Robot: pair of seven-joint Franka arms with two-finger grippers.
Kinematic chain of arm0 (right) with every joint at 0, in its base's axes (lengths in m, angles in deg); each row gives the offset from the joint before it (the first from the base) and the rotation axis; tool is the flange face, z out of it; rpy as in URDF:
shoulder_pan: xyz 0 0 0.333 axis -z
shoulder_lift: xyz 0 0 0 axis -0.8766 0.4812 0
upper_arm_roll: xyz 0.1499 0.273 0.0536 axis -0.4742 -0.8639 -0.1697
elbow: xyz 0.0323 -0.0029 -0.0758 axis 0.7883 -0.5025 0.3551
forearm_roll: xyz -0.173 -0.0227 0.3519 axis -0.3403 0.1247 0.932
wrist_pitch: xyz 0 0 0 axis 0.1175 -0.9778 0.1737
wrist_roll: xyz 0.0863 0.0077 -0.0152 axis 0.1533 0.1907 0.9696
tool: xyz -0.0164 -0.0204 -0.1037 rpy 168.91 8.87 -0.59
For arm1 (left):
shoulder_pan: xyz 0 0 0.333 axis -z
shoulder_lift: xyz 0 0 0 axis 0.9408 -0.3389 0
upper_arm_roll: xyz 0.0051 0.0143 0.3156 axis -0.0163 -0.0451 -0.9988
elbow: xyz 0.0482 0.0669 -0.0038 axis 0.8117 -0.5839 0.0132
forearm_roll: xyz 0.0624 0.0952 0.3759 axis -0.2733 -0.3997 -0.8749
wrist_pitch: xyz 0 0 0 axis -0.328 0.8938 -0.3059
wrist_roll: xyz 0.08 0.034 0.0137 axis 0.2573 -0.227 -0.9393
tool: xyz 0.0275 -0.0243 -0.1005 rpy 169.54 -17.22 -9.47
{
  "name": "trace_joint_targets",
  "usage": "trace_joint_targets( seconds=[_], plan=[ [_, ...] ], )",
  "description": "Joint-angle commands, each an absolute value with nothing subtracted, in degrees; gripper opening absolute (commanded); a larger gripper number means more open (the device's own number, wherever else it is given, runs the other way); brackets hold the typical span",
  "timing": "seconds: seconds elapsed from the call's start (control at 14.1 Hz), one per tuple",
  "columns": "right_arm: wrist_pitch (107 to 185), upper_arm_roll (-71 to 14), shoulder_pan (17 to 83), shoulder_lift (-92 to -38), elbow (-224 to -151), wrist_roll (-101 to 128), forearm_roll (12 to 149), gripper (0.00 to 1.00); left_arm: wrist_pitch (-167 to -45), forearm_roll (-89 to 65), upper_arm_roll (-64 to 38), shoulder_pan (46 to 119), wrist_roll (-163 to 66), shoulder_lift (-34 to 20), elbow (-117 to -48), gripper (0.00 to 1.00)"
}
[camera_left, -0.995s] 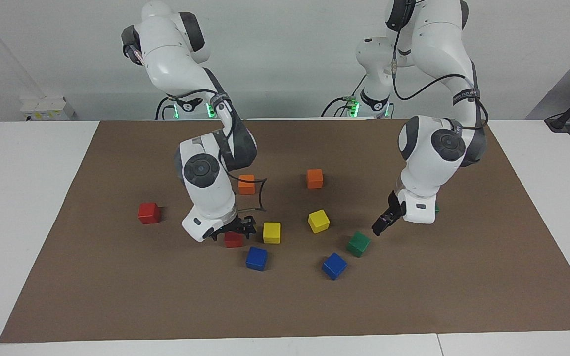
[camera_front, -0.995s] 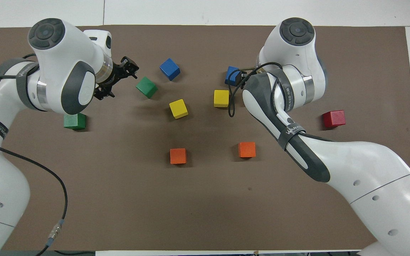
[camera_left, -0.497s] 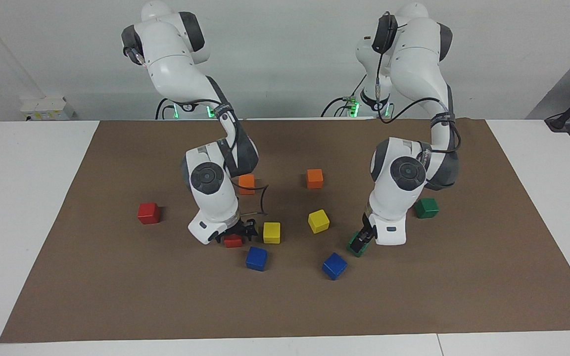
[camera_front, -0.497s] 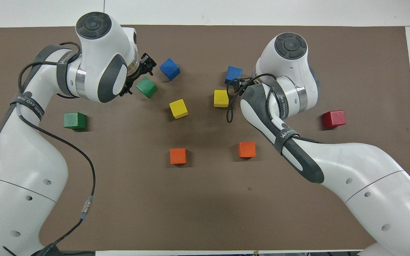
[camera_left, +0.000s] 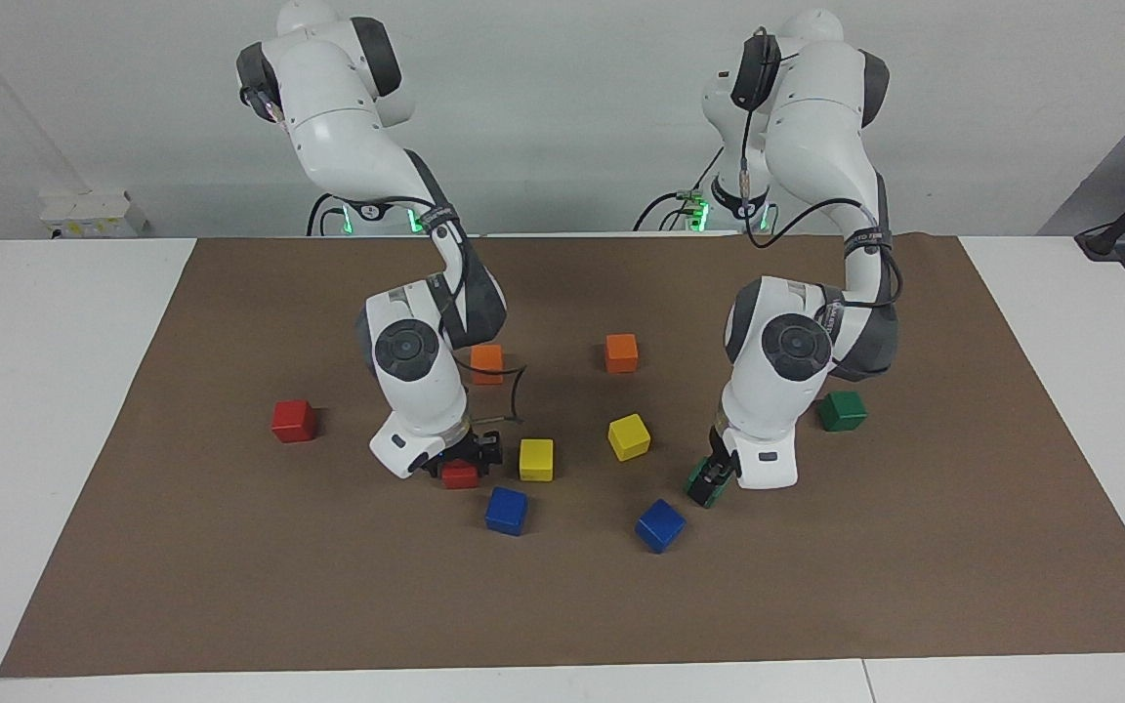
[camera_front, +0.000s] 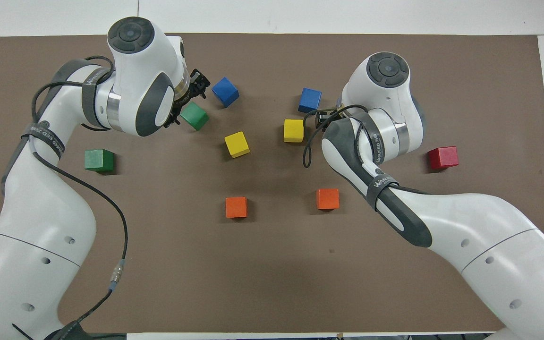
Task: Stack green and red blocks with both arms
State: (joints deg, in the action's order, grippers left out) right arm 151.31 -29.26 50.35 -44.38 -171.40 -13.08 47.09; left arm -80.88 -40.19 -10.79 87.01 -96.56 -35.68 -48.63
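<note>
Fingers of the right end effector (camera_left: pixel 463 467) straddle a red block (camera_left: pixel 460 475) on the table, low around it, apparently to grip; whether they have clamped I cannot tell. Spread apart, the left end effector (camera_left: pixel 709 475) is still above a green block (camera_front: pixel 194 116), likely for the same reason. Spare red block (camera_left: pixel 293 420) and green block (camera_left: pixel 842 410) lie toward the table's end edges.

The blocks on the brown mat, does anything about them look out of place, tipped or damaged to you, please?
Nothing stands out. Every cube sits flat and whole on the brown mat, none stacked. The right gripper is down at a red block, and the left gripper is still above a green block. Some cubes sit turned at an angle, which is normal scatter.
</note>
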Motion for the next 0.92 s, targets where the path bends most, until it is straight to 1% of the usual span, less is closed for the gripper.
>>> trace_joint_targets(
  seconds=[0.0,0.21,0.43,0.64,0.85],
  plan=[
    [151.01,-29.65,51.04,-46.13,-173.13,-14.69,46.8,0.0,-84.44,-42.52,-11.63,87.6,-97.65,-36.1,-49.63,1.0],
    [147.94,-29.56,51.13,-46.22,-170.59,-14.69,46.71,0.0,-85.85,-44.21,-11.63,87.59,-97.47,-36.01,-51.64,1.0],
    [143.19,-29.38,52.18,-46.39,-165.23,-14.61,46.19,0.0,-86.73,-44.12,-11.63,88.03,-97.64,-35.75,-52.97,1.0],
    [142.83,-29.3,55.69,-49.81,-165.39,-10.94,46.01,0.0,-87.08,-44.12,-11.63,88.03,-97.64,-35.66,-53.41,1.0],
    [140.37,-29.29,60.08,-54.2,-168.63,-4.61,46.01,0.0,-89.54,-44.12,-11.63,88.12,-97.73,-34.52,-56.82,1.0]
  ],
)
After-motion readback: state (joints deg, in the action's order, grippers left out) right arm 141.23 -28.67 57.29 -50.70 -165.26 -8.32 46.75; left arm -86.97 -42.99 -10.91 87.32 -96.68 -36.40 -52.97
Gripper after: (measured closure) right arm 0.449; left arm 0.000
